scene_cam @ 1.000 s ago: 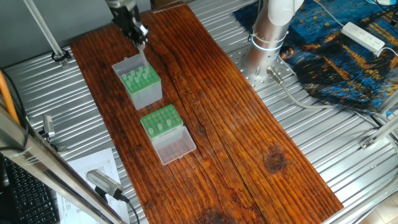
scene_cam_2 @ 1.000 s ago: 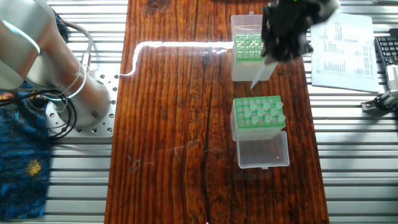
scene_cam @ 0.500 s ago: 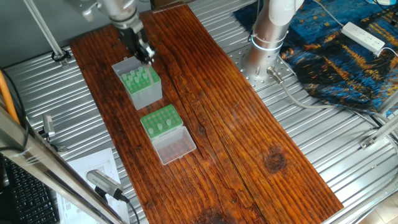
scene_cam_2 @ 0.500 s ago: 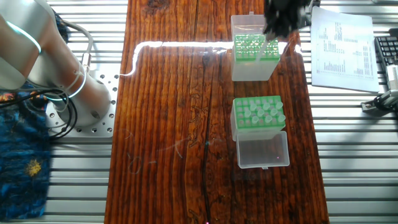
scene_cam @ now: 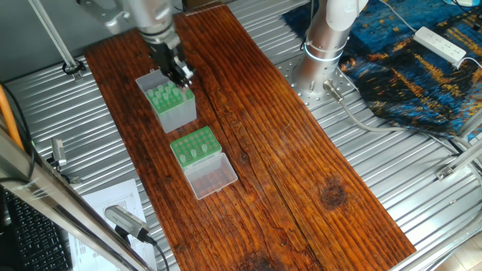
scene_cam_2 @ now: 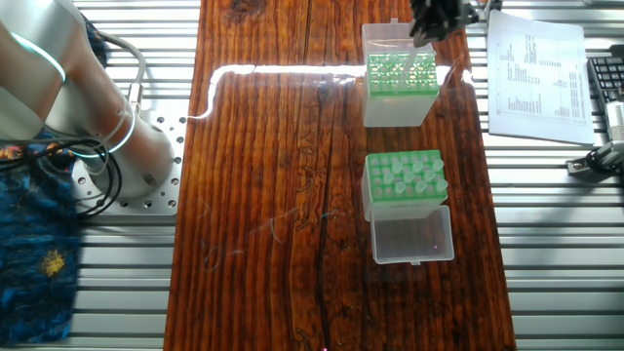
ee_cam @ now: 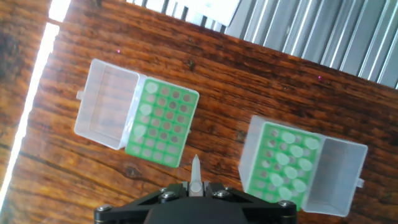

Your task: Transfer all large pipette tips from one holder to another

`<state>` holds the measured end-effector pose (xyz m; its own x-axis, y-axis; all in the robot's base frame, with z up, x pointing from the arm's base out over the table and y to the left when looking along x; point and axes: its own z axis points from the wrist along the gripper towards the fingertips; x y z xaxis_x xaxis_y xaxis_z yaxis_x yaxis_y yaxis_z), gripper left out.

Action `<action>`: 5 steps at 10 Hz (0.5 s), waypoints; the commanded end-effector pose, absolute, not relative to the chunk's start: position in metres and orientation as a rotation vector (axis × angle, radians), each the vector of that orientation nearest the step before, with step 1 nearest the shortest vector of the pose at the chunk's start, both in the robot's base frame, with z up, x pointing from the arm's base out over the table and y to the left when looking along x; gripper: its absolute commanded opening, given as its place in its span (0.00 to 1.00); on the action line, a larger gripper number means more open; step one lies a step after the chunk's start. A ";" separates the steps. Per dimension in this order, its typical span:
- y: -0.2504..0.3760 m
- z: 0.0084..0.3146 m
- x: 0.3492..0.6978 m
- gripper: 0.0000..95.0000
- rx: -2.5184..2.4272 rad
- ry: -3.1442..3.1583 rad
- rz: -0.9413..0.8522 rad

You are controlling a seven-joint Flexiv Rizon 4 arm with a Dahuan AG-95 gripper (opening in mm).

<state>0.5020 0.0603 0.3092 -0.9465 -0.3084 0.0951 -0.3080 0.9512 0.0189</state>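
Your hand (ee_cam: 196, 185) is nearly closed, pinching one pale translucent cone-shaped pipette tip (ee_cam: 195, 171) by its wide end, point facing down. The hand hangs high above the brown wooden table (scene_cam: 286, 150), over the gap between the grey-sided box with the green hole plate (scene_cam: 175, 111) and the other box. The equally tall green-topped box (scene_cam: 188, 139) with the hinged clear plastic lid (scene_cam: 212, 178) sits just nearer, apart from the box. You can't tell which hole the tip lines up with.

Risks:
- The grip is thin, so the tip may tilt or slip on the way down.
- If the tip comes down off-centre, it hits the plate between holes and pops out.
- Neither box looks fixed, so a sideways push could shift it.
- Standing tips next to the target hole could get knocked.
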 end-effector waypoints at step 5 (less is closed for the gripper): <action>0.061 0.311 0.505 0.00 0.497 -2.991 0.008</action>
